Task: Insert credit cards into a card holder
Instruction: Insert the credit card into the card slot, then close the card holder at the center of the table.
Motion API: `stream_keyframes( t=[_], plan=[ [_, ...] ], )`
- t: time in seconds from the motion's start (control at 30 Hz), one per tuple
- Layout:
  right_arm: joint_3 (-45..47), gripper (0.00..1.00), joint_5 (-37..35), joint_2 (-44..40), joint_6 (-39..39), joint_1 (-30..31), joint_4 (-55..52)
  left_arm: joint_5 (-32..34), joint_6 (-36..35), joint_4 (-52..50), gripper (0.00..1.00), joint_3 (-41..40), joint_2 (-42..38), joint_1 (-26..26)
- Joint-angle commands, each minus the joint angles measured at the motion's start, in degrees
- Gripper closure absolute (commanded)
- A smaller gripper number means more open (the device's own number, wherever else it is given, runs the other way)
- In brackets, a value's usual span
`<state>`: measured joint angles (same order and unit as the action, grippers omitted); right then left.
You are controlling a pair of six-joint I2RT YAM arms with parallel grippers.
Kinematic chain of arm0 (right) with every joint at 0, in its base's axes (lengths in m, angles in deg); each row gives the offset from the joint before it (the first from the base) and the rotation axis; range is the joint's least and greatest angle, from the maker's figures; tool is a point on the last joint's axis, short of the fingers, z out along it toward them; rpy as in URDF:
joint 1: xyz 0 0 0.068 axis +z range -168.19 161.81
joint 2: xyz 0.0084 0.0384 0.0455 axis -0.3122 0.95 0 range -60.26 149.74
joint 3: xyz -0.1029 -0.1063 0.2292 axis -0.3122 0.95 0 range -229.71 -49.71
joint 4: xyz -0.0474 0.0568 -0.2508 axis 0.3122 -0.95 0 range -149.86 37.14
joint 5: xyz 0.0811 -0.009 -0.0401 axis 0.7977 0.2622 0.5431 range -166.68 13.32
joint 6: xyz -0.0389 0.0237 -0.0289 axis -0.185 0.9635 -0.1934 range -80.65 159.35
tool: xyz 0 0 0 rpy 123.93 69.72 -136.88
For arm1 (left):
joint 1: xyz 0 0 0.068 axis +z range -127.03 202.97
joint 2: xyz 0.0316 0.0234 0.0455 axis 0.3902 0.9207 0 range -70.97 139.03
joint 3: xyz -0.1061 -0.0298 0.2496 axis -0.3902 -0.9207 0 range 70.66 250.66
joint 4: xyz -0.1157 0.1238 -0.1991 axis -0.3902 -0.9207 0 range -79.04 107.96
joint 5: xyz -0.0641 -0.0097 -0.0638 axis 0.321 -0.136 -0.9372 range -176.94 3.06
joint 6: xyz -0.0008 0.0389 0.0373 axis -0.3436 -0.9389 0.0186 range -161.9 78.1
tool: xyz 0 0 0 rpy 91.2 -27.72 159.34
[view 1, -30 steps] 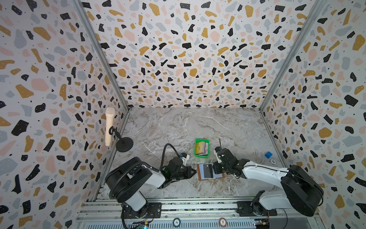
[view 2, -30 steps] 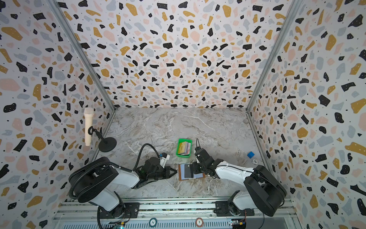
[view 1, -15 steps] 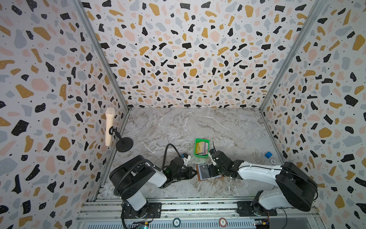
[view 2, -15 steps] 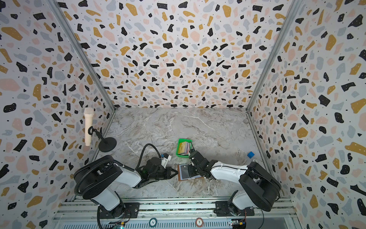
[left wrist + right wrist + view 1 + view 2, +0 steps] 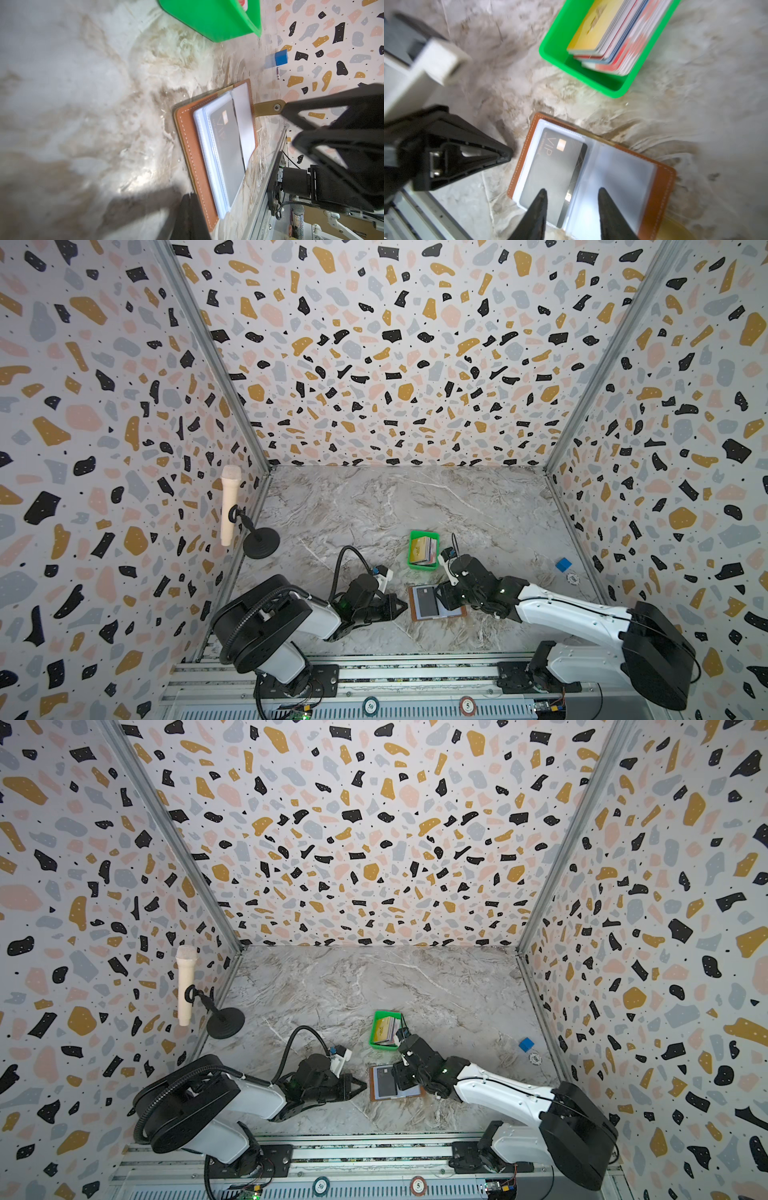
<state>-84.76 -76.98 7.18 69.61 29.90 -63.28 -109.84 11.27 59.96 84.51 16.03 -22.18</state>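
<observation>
Right pincer [image 5: 572,189] has risen from low over the card holder's open spread to a little above it, and its jaws have parted since a second ago.

State now: jaws about half open, with nothing between them. One tip hangs over the dark card [image 5: 556,170], the other over the empty sleeve next to it. The tips are clear of the plastic. The dark card lies flat in its sleeve. Judged: this is a release just after seating the card.

Left pincer [image 5: 507,154]: shut and empty. Its tip is low on the table [image 5: 695,104], just beside the holder's outer leather edge, on the far side of the dark card from the right pincer. Judged: it acts as a stop, so the holder does not slide when a card is pushed toward it.

Remaining credit cards [image 5: 612,35] lean together in the green tray [image 5: 560,60], ahead of the right pincer's tips and just past the holder. Judged: the tray sits close to keep the reach short.

View notes:
- Right wrist view shows the "VIP" print, the gold chip and the bare second sleeve. In both top views the right pincer hides that half.
- Left wrist view shows the snap tab [image 5: 268,108] sticking out from the far cover toward the right pincer, and several sleeve leaves stacked. There the left tip seems to overlap the cover's edge. Cannot tell whether it presses on the cover or sits beside it.
- Both top views show the two arms reaching in low from opposite sides.
</observation>
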Motion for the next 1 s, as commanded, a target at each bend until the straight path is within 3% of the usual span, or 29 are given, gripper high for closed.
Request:
stream_keyframes(
  t=[0.0, 0.23, 0.37, 0.6, 0.7, 0.87, 0.97],
  plan=[
    [-0.36, 0.49, -1.15, -3.14, -2.86, -6.44, -5.90, 0.86, -0.19, 0.16, 1.00, -0.07, -1.79, 0.15],
    [1.50, 0.41, 0.62, -1.59, -3.43, -9.43, -6.21, 0.74, -0.59, 0.45, 1.00, 0.81, -1.68, 0.06],
    [1.93, 0.45, -0.96, 1.16, -2.68, -9.49, -6.60, 0.38, -0.69, 0.80, 1.00, 0.92, -0.72, 0.06],
    [4.95, 0.46, -2.47, -2.52, -1.44, -9.54, -7.69, 0.11, -0.77, 1.64, 1.00, 0.65, -0.42, -0.25],
    [6.05, 0.56, -0.77, -1.80, -0.58, -9.56, -6.74, -0.13, -0.76, 1.90, 1.00, 1.08, 0.18, -0.38],
    [5.49, 0.92, 1.01, -1.92, -0.12, -8.88, -6.03, -0.39, -1.32, 1.08, 1.00, 1.93, 1.42, -0.72],
    [4.09, 1.00, 3.43, -4.05, 0.06, -8.09, -5.49, -0.48, -1.65, 0.72, 1.00, 2.71, 2.75, -1.16]
  ],
)
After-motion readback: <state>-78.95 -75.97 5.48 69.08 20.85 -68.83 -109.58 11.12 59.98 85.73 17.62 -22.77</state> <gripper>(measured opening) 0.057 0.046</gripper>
